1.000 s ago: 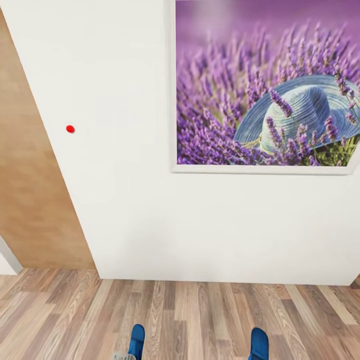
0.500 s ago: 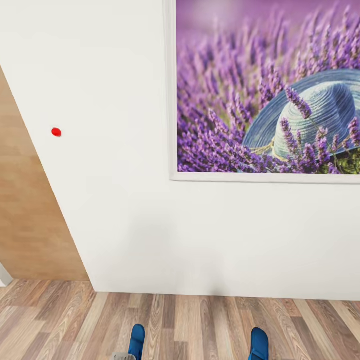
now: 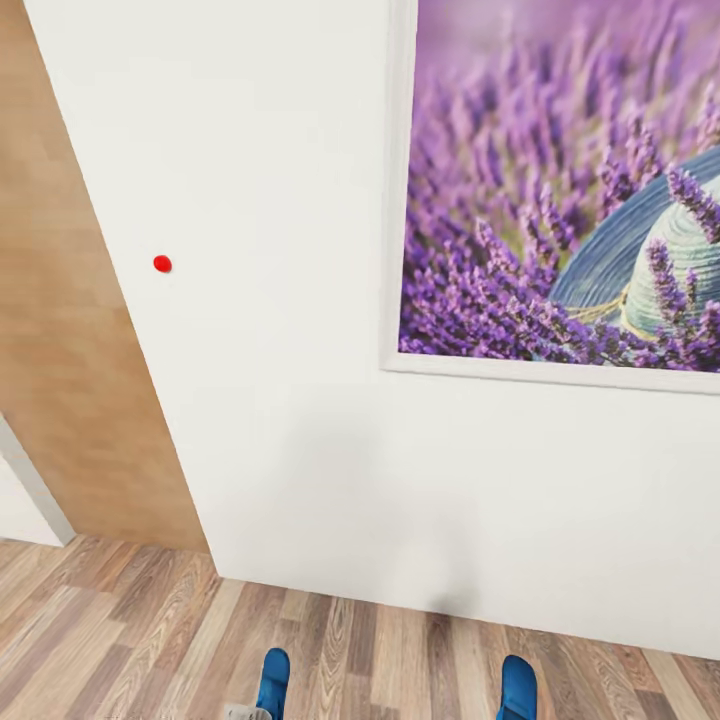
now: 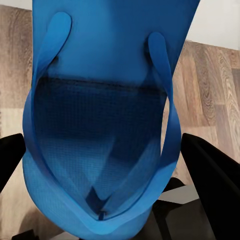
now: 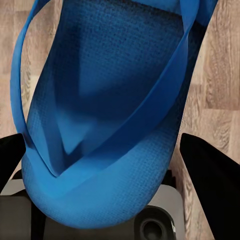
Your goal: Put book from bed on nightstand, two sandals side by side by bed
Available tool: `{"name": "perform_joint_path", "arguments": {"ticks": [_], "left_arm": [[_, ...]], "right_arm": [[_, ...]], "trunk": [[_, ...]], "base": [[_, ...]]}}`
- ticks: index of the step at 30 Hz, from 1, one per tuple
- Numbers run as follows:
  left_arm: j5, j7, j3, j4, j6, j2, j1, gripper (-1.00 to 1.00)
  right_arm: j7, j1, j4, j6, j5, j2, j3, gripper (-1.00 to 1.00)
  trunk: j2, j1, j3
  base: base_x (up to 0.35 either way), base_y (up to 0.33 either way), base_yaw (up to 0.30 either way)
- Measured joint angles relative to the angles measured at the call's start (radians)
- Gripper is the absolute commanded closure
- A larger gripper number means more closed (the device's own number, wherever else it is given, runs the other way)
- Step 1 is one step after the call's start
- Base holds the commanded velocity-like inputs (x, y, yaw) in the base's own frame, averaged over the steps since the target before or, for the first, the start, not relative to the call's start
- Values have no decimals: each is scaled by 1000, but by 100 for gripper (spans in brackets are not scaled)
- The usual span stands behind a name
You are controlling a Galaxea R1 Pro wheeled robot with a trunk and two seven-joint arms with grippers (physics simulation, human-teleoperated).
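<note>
Two bright-blue sandals are carried, one in each gripper. The left sandal [image 4: 100, 100] hangs with straps showing, and my left gripper [image 4: 102, 142] is shut on it, black fingers [image 4: 212, 175] against its sides. On the other sandal [image 5: 110, 115] my right gripper [image 5: 102, 140] is shut the same way. In the head view the tips of the left sandal [image 3: 272, 680] and the right sandal [image 3: 518, 686] poke up at the lower edge, above the wood-plank floor [image 3: 400, 660]. The book, the bed and the nightstand are out of view.
A white wall [image 3: 280, 350] stands close ahead with a framed lavender-and-hat picture [image 3: 560, 200] and a small red dot [image 3: 162, 263]. A light wooden panel [image 3: 70, 380] borders the wall's left side, with a white edge [image 3: 25, 500] beside it.
The whole head view has shifted: wall, picture and red dot now sit further right and the wall's base lower. Both sandals keep their place in the view.
</note>
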Motion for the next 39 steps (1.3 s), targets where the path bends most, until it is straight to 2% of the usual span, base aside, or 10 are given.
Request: {"name": "perform_joint_path", "arguments": {"ticks": [10, 39], "left_arm": [[0, 0, 0, 0, 0, 0, 0, 100], [0, 0, 0, 0, 0, 0, 0, 100]], "right_arm": [[0, 0, 0, 0, 0, 0, 0, 100], [0, 0, 0, 0, 1, 0, 0, 100]], "trunk": [[0, 0, 0], [0, 0, 0]], "base": [[213, 0, 293], [11, 0, 293]]}}
